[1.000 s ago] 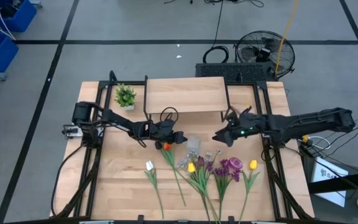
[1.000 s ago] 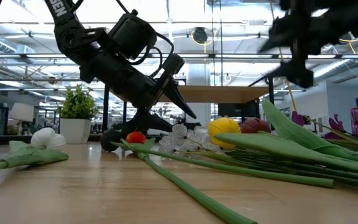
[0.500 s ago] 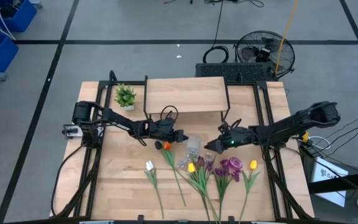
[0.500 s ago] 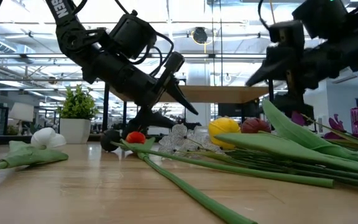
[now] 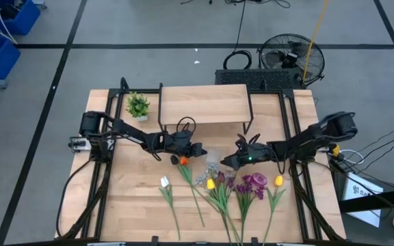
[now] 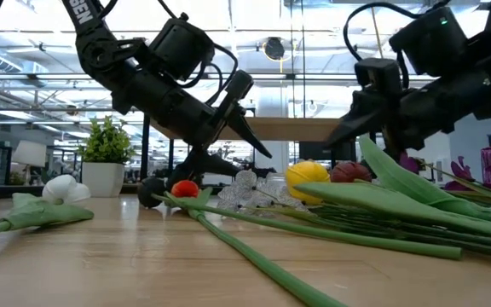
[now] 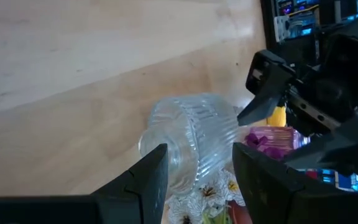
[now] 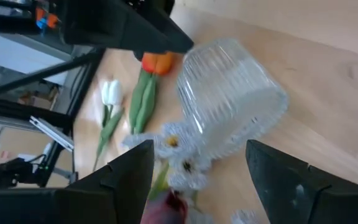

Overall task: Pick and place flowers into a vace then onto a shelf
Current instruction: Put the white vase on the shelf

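A clear ribbed glass vase [image 5: 213, 158] is seen lying on its side at table centre, flanked by the left gripper [image 5: 195, 149] at its nine o'clock and the right gripper [image 5: 228, 162] at its three o'clock, both partly open and empty. The flowers [image 5: 219, 186] are laid at its six o'clock; the shelf [image 5: 202, 104] stands at twelve. A careless squeeze could roll or crack the vase.

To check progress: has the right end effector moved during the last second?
Yes. The right end effector moved leftward and toward the table's front, away from the shelf, nearing the glass vase.
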### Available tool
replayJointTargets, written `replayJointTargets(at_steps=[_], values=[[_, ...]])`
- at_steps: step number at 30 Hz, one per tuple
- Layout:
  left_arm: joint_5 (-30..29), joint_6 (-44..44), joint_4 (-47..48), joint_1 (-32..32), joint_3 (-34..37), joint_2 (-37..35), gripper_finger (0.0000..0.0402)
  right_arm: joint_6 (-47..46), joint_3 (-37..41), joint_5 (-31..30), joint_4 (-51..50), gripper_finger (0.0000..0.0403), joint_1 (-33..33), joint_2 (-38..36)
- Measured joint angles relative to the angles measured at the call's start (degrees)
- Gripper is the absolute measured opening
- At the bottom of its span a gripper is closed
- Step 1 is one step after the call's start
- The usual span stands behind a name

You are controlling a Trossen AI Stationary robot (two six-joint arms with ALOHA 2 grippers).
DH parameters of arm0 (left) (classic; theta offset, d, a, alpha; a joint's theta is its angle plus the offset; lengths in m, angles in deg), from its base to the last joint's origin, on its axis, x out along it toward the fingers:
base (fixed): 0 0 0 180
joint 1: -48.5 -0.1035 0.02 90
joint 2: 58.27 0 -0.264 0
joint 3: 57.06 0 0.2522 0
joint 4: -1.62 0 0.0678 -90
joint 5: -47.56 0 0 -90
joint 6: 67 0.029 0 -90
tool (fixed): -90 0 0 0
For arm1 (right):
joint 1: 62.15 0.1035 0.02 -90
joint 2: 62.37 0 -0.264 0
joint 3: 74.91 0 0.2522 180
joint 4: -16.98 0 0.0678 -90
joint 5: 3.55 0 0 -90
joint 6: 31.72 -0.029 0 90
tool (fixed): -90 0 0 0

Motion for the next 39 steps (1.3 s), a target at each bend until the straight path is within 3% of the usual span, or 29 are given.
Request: replayJointTargets(at_steps=[8,28,32,39], values=[[-0.1,-0.8,0.1,0.3,0.0,0.0,0.0184,0.6,-3.2,0.4,2.1,0.0247,-0.1,3.9],[0.1,-0.3,0.7,0.6,0.0,0.1,0.0184,3.3,-4.3,-1.1,1.1,0.0247,-0.4,3.9],[1.0,-0.3,-0.7,0.5,-1.1,2.9,0.0184,4.0,-6.5,-1.1,0.3,0.0247,-1.1,4.2],[4.3,0.4,-1.0,0.6,-4.6,6.2,0.0184,2.8,-8.5,0.2,-8.5,0.0247,-1.3,5.2]])
